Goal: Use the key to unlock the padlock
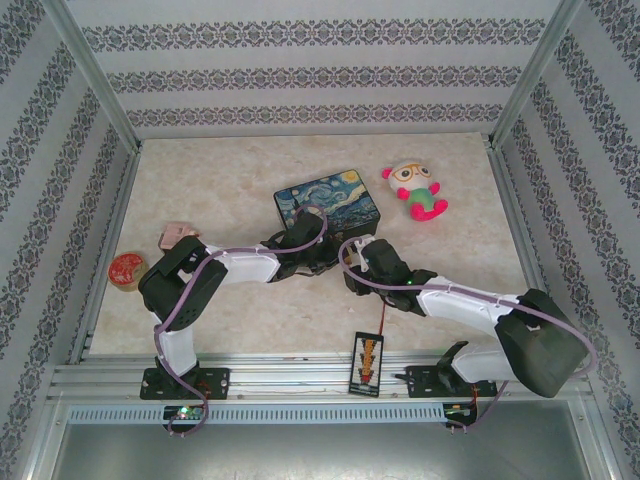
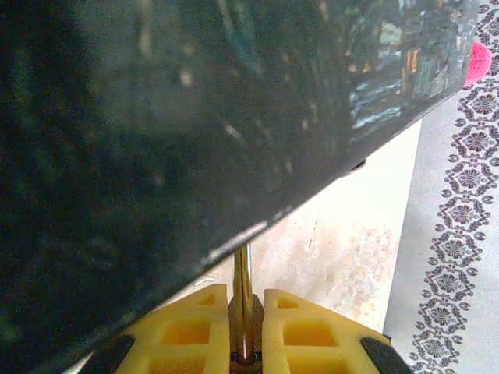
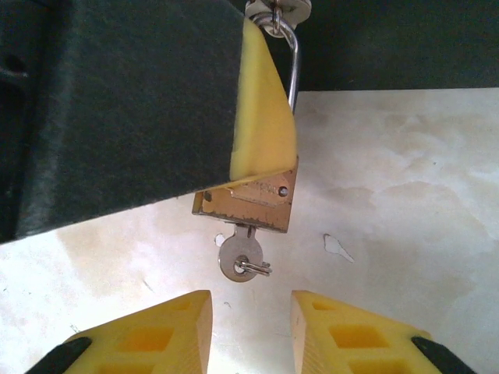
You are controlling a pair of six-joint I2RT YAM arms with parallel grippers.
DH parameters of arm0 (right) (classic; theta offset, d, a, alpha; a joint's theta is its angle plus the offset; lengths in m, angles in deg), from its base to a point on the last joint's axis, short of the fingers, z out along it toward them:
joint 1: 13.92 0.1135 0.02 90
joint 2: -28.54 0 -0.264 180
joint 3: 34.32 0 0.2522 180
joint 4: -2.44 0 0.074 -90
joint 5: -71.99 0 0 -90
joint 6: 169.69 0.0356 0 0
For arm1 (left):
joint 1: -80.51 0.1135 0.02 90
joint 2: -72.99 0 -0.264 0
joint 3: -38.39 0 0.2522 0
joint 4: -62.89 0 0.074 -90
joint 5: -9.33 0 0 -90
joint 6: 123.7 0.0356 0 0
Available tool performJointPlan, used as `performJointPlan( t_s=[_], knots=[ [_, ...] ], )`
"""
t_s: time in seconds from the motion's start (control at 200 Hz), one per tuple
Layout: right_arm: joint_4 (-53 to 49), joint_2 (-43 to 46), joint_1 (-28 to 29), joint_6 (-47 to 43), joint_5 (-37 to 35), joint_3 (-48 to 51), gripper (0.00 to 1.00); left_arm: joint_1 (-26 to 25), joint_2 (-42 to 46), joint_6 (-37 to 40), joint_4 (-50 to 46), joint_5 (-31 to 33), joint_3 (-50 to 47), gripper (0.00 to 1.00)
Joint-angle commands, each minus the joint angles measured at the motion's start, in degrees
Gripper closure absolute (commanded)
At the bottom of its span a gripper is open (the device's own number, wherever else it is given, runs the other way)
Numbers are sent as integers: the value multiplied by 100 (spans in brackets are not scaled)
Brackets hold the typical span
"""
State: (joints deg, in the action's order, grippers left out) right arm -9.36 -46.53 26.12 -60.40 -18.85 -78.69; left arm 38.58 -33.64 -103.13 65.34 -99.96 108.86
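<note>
The small brass padlock [image 3: 245, 204] hangs by its thin silvery shackle [image 3: 293, 70] from the latch of the painted box [image 1: 328, 205]. My left gripper [image 2: 245, 300] is shut on the padlock's body [image 2: 244, 308], seen edge-on between its yellow pads [image 2: 187, 331]; one of those pads [image 3: 265, 125] covers the lock's upper part in the right wrist view. A silver key [image 3: 239, 257] with a small ring sticks out of the padlock's underside. My right gripper [image 3: 249, 312] is open just short of the key head, touching nothing. From above, both grippers meet at the box's front edge [image 1: 335, 258].
The box's dark side [image 2: 156, 132] sits close over the left wrist. A plush toy [image 1: 418, 190] lies right of the box. A red round tin [image 1: 128, 270] and a pink item [image 1: 175, 237] lie at the left. A black card [image 1: 366, 362] rests at the near edge.
</note>
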Motion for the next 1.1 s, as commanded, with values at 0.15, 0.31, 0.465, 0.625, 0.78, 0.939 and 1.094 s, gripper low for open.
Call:
performJointPlan(
  t_s=[0.15,0.31,0.465,0.625,0.78,0.939,1.094],
  knots=[
    [159,-275,60,-122,-255,-283,63,-18,10,-387,-619,-295,-108,93],
    [260,-522,57,-196,-271,-422,64,-18,-1,-377,-603,-312,-119,93],
    [359,-731,28,-182,-319,-520,71,-19,1,-368,-581,-335,-130,93],
    [482,-859,-78,-62,-319,-539,84,-19,7,-376,-548,-343,-160,93],
    [841,-784,-404,155,283,-348,88,-8,21,-360,-522,-343,-197,93],
    [1271,-693,-843,353,1237,-151,93,-10,-2,-367,-461,-370,-216,93],
    [1511,-730,-1177,510,1996,-94,96,-9,-41,-377,-408,-400,-222,93]
  ],
)
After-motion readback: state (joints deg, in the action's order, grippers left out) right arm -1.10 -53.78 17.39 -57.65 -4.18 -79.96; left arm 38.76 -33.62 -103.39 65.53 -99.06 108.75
